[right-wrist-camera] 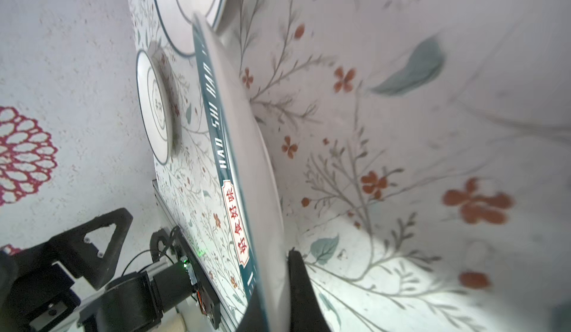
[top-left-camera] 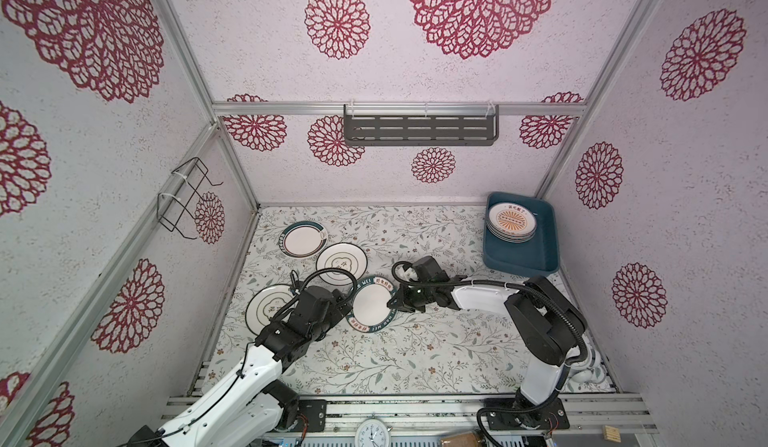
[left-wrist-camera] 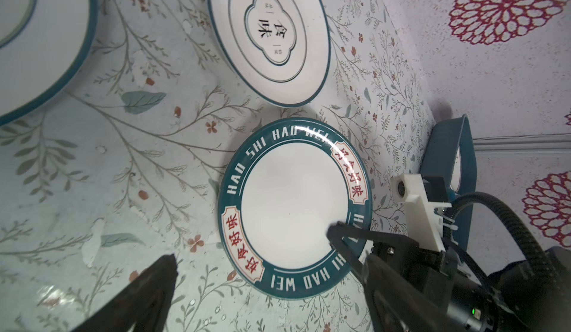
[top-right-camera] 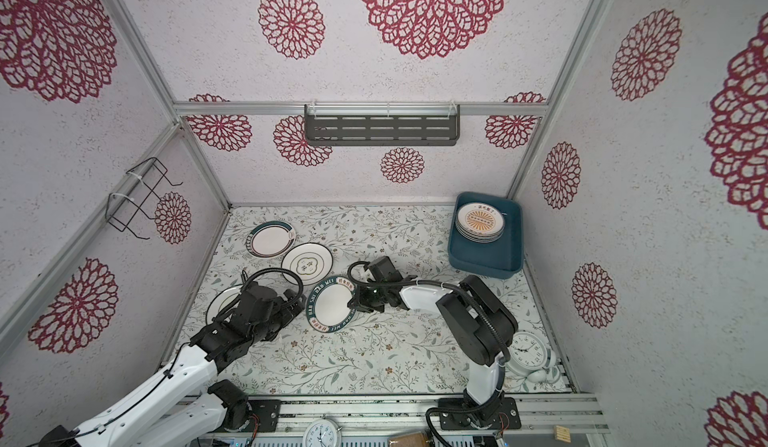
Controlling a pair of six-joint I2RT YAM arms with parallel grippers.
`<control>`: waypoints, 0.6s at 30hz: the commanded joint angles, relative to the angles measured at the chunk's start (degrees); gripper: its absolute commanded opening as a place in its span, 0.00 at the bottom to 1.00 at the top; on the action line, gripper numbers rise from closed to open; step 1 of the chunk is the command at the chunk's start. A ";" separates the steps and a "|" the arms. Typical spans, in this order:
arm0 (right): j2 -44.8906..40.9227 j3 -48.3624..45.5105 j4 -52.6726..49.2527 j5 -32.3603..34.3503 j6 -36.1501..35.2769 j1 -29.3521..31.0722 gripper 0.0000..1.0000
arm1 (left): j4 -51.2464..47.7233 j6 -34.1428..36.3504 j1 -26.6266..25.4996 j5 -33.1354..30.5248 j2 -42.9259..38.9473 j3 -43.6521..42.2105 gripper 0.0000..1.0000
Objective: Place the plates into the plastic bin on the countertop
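A white plate with a dark-green lettered rim [top-left-camera: 371, 304] [top-right-camera: 332, 304] [left-wrist-camera: 293, 210] [right-wrist-camera: 247, 160] is held up above mid-countertop [top-left-camera: 374, 361]. My right gripper [top-left-camera: 392, 303] [top-right-camera: 353, 301] [right-wrist-camera: 275, 284] is shut on its right rim, one finger above and one below. My left gripper [top-left-camera: 340, 299] [top-right-camera: 297, 301] [left-wrist-camera: 268, 258] stands open at the plate's left edge, holding nothing. Three more plates lie further left: a clover plate [top-left-camera: 341, 263], a green-rimmed one [top-left-camera: 303, 239], and one partly under the left arm [top-left-camera: 266, 305]. The teal plastic bin [top-left-camera: 519, 253] [top-right-camera: 484, 253] at back right holds a stack topped by a sunburst plate [top-left-camera: 512, 221].
A grey slotted shelf [top-left-camera: 419, 129] hangs on the back wall and a black wire rack [top-left-camera: 187, 199] on the left wall. A white clock [top-right-camera: 525, 351] sits behind the right arm at the front right. Another clock [top-left-camera: 371, 432] lies by the front rail.
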 commanded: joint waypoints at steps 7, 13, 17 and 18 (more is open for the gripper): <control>-5.10 5.97 0.98 0.08 3.18 -7.09 0.00 | 6.12 21.26 1.63 7.40 20.10 19.36 0.97; -6.89 6.62 2.42 3.12 6.79 -11.06 0.00 | 5.44 31.06 1.54 17.08 33.01 33.61 0.97; -8.94 6.10 3.36 6.41 8.64 -12.76 0.00 | 0.03 36.22 1.54 21.24 40.39 42.94 0.97; -9.55 5.88 3.48 7.30 9.00 -13.04 0.00 | -0.79 37.37 1.54 22.84 41.93 44.85 0.97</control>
